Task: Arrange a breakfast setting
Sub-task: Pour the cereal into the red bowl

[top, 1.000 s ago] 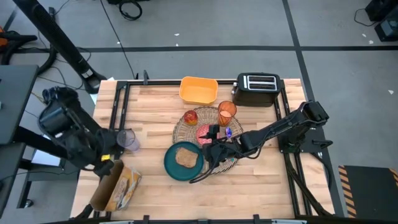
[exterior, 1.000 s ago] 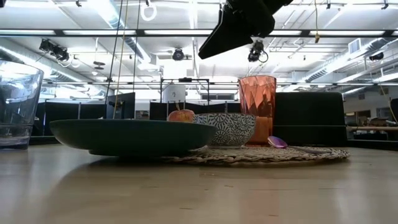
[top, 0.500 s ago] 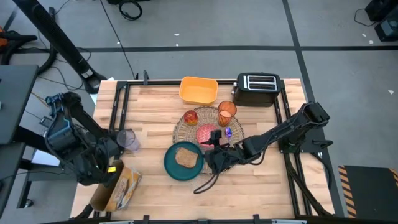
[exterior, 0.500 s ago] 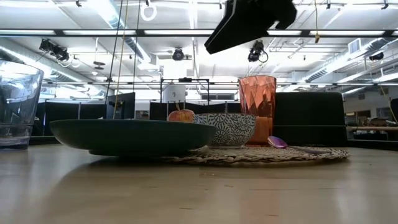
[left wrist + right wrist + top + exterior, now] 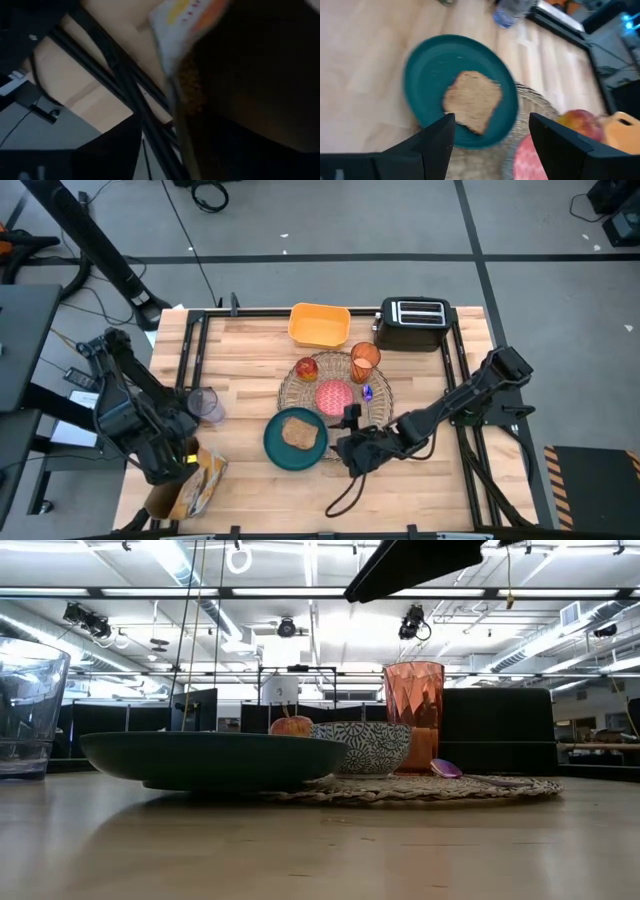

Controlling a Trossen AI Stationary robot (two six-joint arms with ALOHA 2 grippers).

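Looks basically done: toast [image 5: 298, 433] on plate [image 5: 275, 446], bowl [image 5: 334, 394], cup [image 5: 365, 357], fruit [image 5: 306, 368], spoon [image 5: 367, 392] on placemat [image 5: 380, 405]. Right tool [image 5: 487, 131] open, empty; left can't tell.

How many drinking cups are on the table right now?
2: an orange cup standing on the straw placemat beside the pink bowl, and a clear cup on bare wood toward the table's left side.
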